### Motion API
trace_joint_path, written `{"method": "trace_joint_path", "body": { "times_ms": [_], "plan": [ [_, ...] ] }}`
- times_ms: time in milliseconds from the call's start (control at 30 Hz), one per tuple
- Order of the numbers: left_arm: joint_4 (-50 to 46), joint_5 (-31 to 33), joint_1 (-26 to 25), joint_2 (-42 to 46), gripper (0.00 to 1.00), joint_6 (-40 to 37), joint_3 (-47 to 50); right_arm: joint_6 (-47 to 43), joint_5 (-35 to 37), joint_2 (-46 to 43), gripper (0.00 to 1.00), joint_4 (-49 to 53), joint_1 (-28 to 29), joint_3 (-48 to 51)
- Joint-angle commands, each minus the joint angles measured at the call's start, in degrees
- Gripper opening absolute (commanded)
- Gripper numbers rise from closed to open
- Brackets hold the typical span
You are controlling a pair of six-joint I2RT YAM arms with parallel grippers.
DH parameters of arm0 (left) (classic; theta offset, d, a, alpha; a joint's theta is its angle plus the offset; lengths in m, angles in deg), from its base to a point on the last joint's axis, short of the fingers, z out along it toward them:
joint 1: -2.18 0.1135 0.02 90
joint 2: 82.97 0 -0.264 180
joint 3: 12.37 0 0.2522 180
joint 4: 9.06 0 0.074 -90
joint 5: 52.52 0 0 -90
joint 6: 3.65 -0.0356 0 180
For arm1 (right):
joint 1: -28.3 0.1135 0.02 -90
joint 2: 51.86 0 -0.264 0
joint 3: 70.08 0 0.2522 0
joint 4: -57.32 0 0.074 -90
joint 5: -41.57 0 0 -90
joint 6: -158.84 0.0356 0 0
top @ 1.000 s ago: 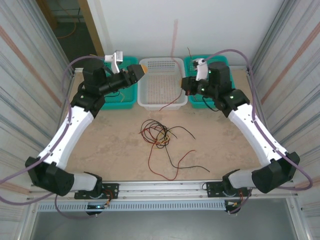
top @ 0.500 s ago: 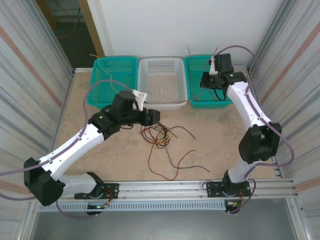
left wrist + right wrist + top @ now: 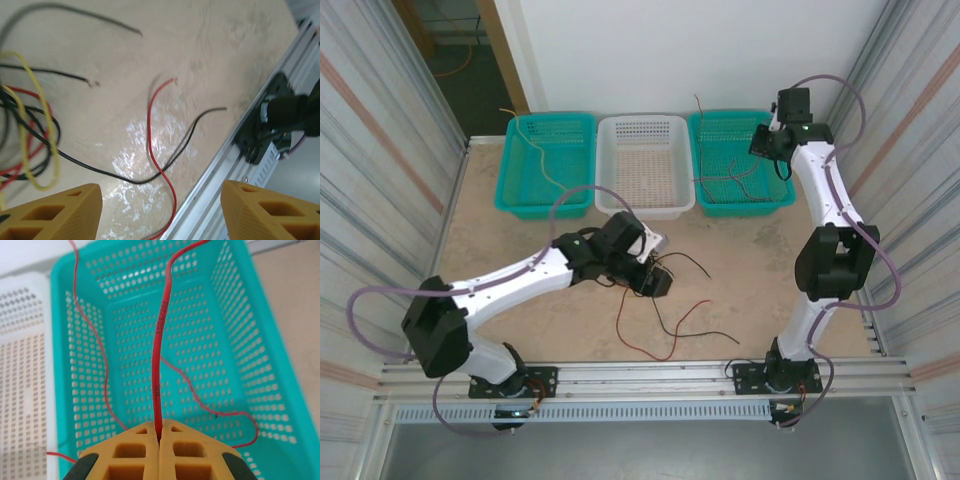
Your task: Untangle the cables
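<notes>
Wrist close-up: we list right gripper point(image 3: 160, 432) clamping red cable point(image 3: 156, 365); overhead, that grip is too small to read. Left gripper point(image 3: 160, 210) spread, empty; cables point(image 3: 49, 142) cut off at left edge.

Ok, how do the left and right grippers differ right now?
The left gripper stands open with nothing in it; the right gripper is shut on a red cable. The left gripper sits over the tangled cables on the table; the right gripper is above the right teal basket. Both are the same yellow-orange.
</notes>
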Motion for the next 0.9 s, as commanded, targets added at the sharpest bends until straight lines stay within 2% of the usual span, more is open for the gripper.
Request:
{"method": "trace_joint_path", "body": {
  "times_ms": [0, 100, 300, 367, 500, 700, 867],
  "plan": [
    [-1.35, -0.72, -1.13, -1.95, 0.66, -0.82, 0.15, -1.77, 0.44, 3.12, 0.0, 2.14, -0.1, -3.94],
    [-0.07, -0.41, -1.13, -3.64, 0.67, 0.1, 0.78, -5.57, -0.56, 7.46, 0.0, 5.6, 1.16, -7.14],
    [0.02, 0.88, -1.13, -5.79, 0.68, 0.49, 0.92, -6.77, 6.44, 14.69, 0.0, 9.01, 2.28, -8.87],
    [-0.54, 1.65, -1.11, -6.09, 0.69, 0.34, 1.05, -5.6, 8.07, 15.19, 0.18, 8.92, 2.1, -9.0],
    [-0.25, 2.01, -1.13, -6.87, 0.7, 0.69, 1.31, -4.34, 8.47, 14.61, 0.37, 8.2, 1.63, -9.33],
    [-0.45, 2.73, -1.04, -8.29, 0.7, 1.35, 1.34, -4.78, 10.16, 12.62, 0.41, 11.11, 2.12, -12.95],
    [1.04, 2.03, 0.13, -8.48, 0.69, 2.68, 2.47, -3.63, 9.83, 3.53, 0.4, 9.14, 4.83, -8.07]
  ]
}}
